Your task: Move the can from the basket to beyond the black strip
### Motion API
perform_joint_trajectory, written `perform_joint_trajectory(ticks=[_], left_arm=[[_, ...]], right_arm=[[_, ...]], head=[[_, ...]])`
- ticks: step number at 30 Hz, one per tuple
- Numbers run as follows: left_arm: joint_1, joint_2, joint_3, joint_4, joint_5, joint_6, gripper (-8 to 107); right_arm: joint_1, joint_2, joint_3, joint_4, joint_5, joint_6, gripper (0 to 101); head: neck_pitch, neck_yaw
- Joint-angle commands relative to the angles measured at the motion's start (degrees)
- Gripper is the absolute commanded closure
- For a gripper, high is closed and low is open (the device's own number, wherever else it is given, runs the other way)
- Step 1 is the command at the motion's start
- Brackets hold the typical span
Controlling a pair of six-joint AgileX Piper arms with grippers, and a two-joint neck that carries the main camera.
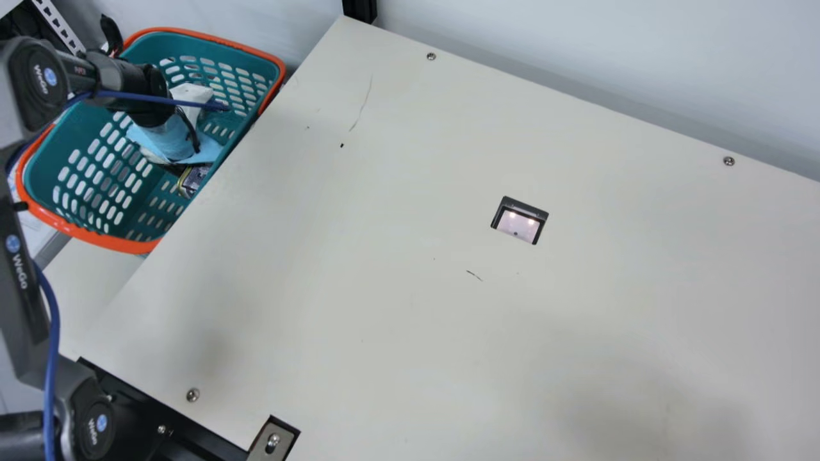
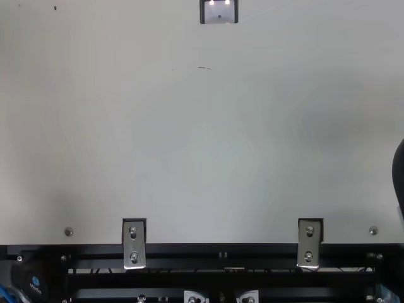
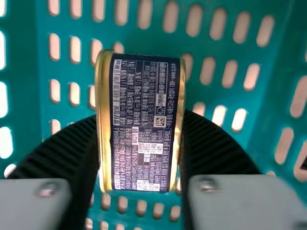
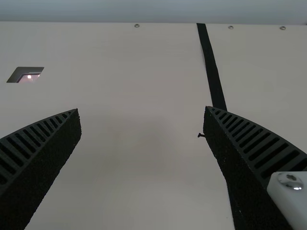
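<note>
Snugly, the can (image 3: 144, 124) sits between the left fingers (image 1: 175, 169), which grip its sides, the basket (image 1: 109, 241) around them; the right fingers (image 4: 45, 143) stand wide apart, empty, the black strip (image 4: 211, 67) beyond one.

The left arm (image 1: 22, 246) bears lettering, the can (image 3: 141, 124) seemingly unreadable print.

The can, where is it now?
In the left wrist view, the can is between the fingers of my left gripper, inside the teal basket at the main view's upper left, beside the table.
</note>
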Motion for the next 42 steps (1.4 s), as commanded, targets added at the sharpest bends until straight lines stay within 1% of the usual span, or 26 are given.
perform_joint_trajectory(ticks=[1, 5, 10, 20, 23, 31, 35, 39, 42], left_arm=[[0.3, 0.2, -0.2, 0.2, -0.1, -0.3, 89], [0.7, -0.8, 0.5, -0.1, -0.6, -0.6, 89], [1.3, -5.1, 3.8, -2.3, -2.5, 0.0, 89], [2.0, -19.0, 14.1, -9.8, -7.1, 3.4, 89], [2.0, -23.7, 17.8, -10.7, -9.4, 3.5, 89], [0.7, -37.5, 28.3, -9.8, -16.5, 0.2, 89], [0.0, -44.0, 32.4, -8.3, -19.1, -3.1, 89], [-0.8, -50.3, 35.8, -6.3, -20.2, -7.1, 89], [-1.4, -54.5, 37.4, -4.8, -19.8, -10.3, 89]], right_arm=[[0.0, 0.0, 0.0, 0.0, 0.0, 0.0, 0], [0.0, 0.0, 0.0, 0.0, 0.0, 0.0, 0], [0.0, 0.0, 0.0, 0.0, 0.0, 0.0, 0], [0.0, 0.0, 0.0, 0.0, 0.0, 0.0, 0], [0.0, 0.0, 0.0, 0.0, 0.0, 0.0, 0], [0.0, 0.0, 0.0, 0.0, 0.0, 0.0, 0], [0.0, 0.0, 0.0, 0.0, 0.0, 0.0, 0], [0.0, 0.0, 0.0, 0.0, 0.0, 0.0, 0], [0.0, 0.0, 0.0, 0.0, 0.0, 0.0, 0]], head=[[-1.6, 0.6], [-1.6, 0.6], [-1.6, 0.6], [-1.6, 0.6], [-1.6, 0.6], [-1.6, 0.6], [-1.6, 0.6], [-1.6, 0.6], [-1.6, 0.6]])
